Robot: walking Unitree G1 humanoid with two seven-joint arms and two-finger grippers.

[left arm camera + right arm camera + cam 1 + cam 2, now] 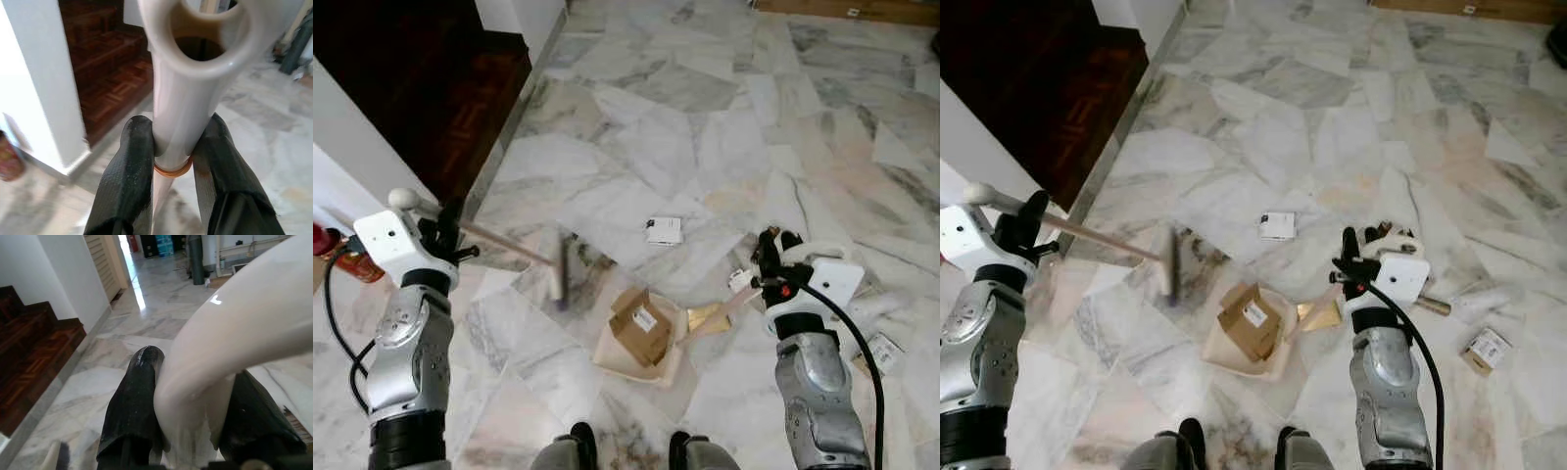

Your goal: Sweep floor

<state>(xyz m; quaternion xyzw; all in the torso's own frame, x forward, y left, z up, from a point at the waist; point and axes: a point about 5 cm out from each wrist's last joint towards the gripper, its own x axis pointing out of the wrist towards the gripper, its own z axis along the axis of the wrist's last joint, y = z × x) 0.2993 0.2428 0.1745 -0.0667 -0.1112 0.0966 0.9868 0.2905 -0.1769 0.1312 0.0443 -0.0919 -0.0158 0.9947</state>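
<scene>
Pinching the broom [509,247] and dustpan [636,364], both jaws are busy; one box [640,328] is in, others [664,230] wait.

Glossy veined marble floor [705,117], glossy cream plastic broom handle [183,112], matt brown cardboard box [641,328]

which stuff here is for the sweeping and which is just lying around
For the job:
left gripper, shut on the broom handle
broom head on the marble floor
right gripper, shut on the dustpan handle
dustpan holding a cardboard box
white packet on the floor, litter to sweep

Lying about:
red can by the wall
small box
</scene>
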